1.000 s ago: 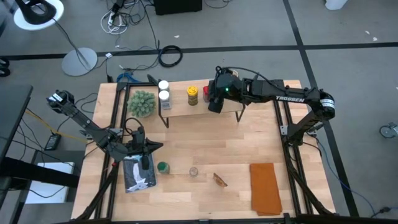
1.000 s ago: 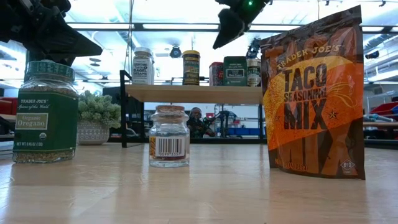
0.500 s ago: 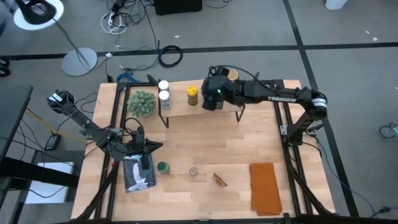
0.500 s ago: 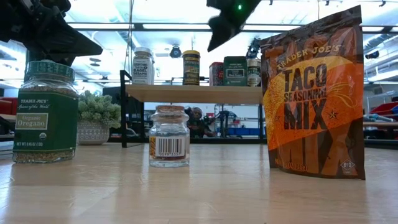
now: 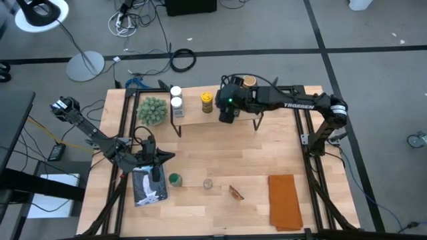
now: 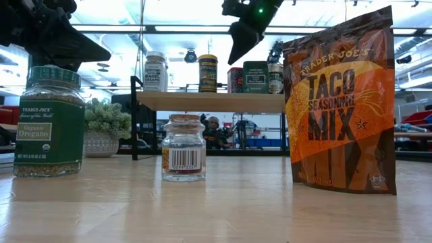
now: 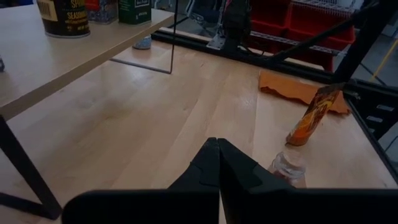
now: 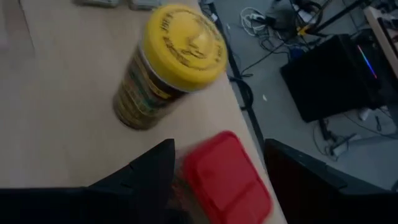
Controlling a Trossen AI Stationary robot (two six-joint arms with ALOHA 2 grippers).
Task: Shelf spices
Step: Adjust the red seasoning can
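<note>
The shelf (image 5: 200, 117) stands at the table's far side and carries two white-lidded jars (image 5: 175, 97), a yellow-lidded jar (image 8: 177, 56), a red tin (image 8: 227, 177), a dark box (image 6: 255, 76) and a tan cylinder (image 5: 249, 81). My right gripper (image 8: 217, 162) hangs open over the shelf, with the red tin showing between its fingers; in the low view its fingertips (image 6: 234, 55) stand above the tin (image 6: 234, 79). My left gripper (image 7: 218, 163) is shut and waits well above the table near its left edge (image 5: 160, 158). A green-lidded oregano jar (image 6: 49, 121), a small clear jar (image 6: 183, 156) and a taco seasoning pouch (image 6: 341, 101) stand on the tabletop.
A fuzzy green plant ball (image 5: 152, 110) sits left of the shelf. An orange cloth (image 5: 285, 200) lies at the near right. A printed card (image 5: 148, 188) lies under the left arm. Bare wood stretches between the shelf and the jars.
My right gripper has sunk a little above the shelf. It has stayed open. The jars and the left arm have kept still.
</note>
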